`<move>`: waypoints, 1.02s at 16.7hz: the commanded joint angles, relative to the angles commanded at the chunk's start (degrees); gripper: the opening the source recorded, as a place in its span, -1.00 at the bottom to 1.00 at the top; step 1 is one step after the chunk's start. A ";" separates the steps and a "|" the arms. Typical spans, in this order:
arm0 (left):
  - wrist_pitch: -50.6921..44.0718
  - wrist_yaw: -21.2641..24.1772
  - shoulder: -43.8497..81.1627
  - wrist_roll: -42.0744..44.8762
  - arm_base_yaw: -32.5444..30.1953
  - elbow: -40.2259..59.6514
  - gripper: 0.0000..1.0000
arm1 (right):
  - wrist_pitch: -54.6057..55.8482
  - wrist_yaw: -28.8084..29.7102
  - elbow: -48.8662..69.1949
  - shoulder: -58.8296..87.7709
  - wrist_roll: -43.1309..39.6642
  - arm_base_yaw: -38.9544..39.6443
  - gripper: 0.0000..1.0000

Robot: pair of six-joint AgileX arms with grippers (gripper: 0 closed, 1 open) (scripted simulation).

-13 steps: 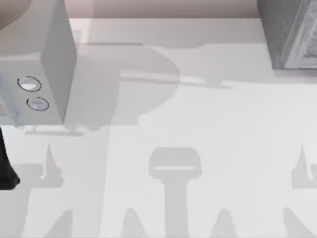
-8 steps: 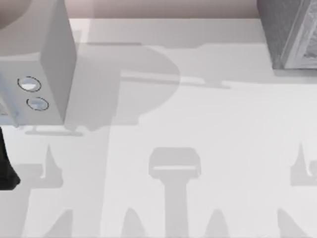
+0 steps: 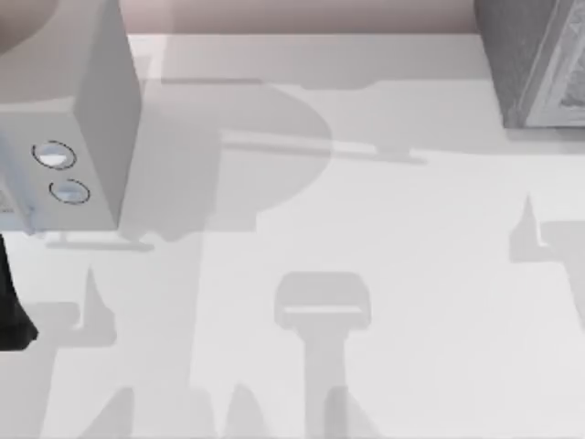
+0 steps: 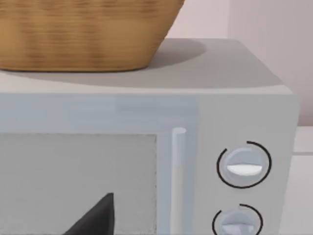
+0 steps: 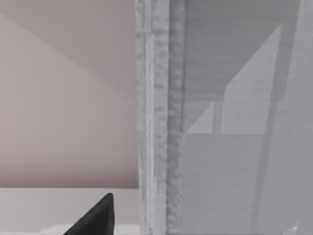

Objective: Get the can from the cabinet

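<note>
Since 0.8 s ago the pointed shadow [image 3: 528,233] near the table's 3 o'clock edge has slid up toward 1 o'clock, so we judge our right arm is advancing on the cabinet [image 3: 535,64]. Everything else in the top view has stayed put, except for two pointed shadows along the bottom edge, which have slid left.

Of the right gripper [image 5: 95,220] we see 1 dark tip, so we cannot tell whether it is wide or narrow, and nothing shows in its hold. Just beyond it, the right wrist view faces the cabinet's [image 5: 220,122] grey front close up, with a rough vertical edge strip [image 5: 156,117] and the plain wall to one side.

The left gripper [image 4: 98,218], state also not readable, is parked facing the microwave [image 4: 146,112] at the table's [image 3: 366,229] 10 o'clock, with a wicker basket [image 4: 83,34] resting on top of it.

The can is hidden; we judge it sits inside the cabinet at 1 o'clock, behind that closed front, so we cannot describe its look, size or pose.

Risks as we see them:
- With the front this close, a straight push could strike the edge strip instead of finding a handle or door seam.
- A grip that slips off the door would leave the cabinet shut.
- Once it is open, reaching in blind could tip the can or knock it deeper, since a smooth round body rolls easily.
</note>
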 joint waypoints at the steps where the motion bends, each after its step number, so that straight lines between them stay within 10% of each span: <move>1: 0.00 0.00 0.00 0.00 0.00 0.00 1.00 | -1.29 0.66 5.73 4.20 0.07 0.55 1.00; 10: 0.00 0.00 0.00 0.00 0.00 0.00 1.00 | -11.66 5.75 51.89 37.75 0.37 5.03 1.00; 17: 0.00 0.00 0.00 0.00 0.00 0.00 1.00 | -14.19 6.86 62.10 45.53 0.38 6.19 1.00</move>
